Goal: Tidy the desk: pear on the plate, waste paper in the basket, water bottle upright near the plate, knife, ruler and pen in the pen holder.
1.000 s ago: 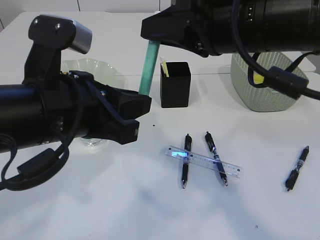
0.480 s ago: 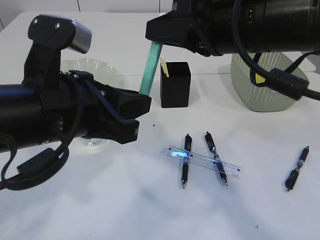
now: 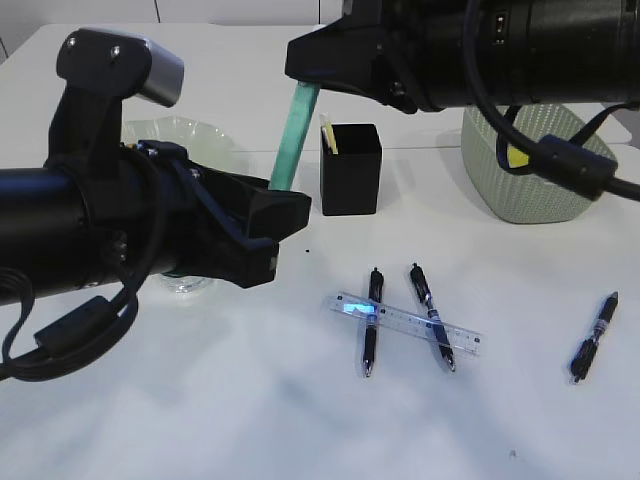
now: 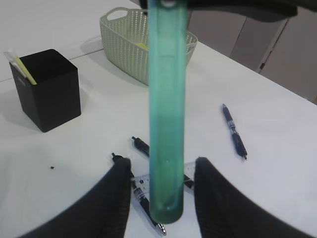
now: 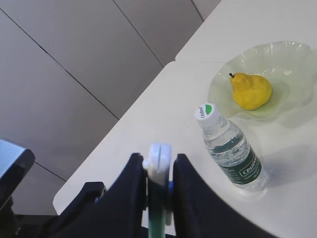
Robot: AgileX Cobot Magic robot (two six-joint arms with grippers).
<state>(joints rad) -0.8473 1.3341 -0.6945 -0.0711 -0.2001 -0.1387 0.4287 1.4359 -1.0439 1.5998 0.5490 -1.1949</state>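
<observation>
While the right gripper (image 5: pixel 158 186) pinches the green knife (image 3: pixel 291 135) by its white top end, the blade-case hangs slanted in mid-air at nine o'clock of the pen holder (image 3: pixel 351 170) — so the step in hand looks like stowing the knife. The left gripper (image 4: pixel 161 191) sits spread, its dark fingers (image 4: pixel 116 198) either side of the knife's lower end without touching it, perhaps ready for a handover or a steadying nudge. Next, by my reading, the knife must swing toward three o'clock until it stands over the holder's mouth, then go down straight.

Containers now, biggest first. Over at three o'clock of the holder, the woven basket (image 3: pixel 530 170) shows something yellow inside; what it is, I cannot tell. The plate (image 5: pixel 262 82) already carries the pear (image 5: pixel 250 90), and the water bottle (image 5: pixel 232 148) stands upright just at its seven o'clock edge. The black pen holder has a yellow-and-white item poking out. Still loose on the table — the ruler (image 3: pixel 405 322) lying across two pens (image 3: pixel 372 320), and another pen (image 3: pixel 594 338) well off at three o'clock.
</observation>
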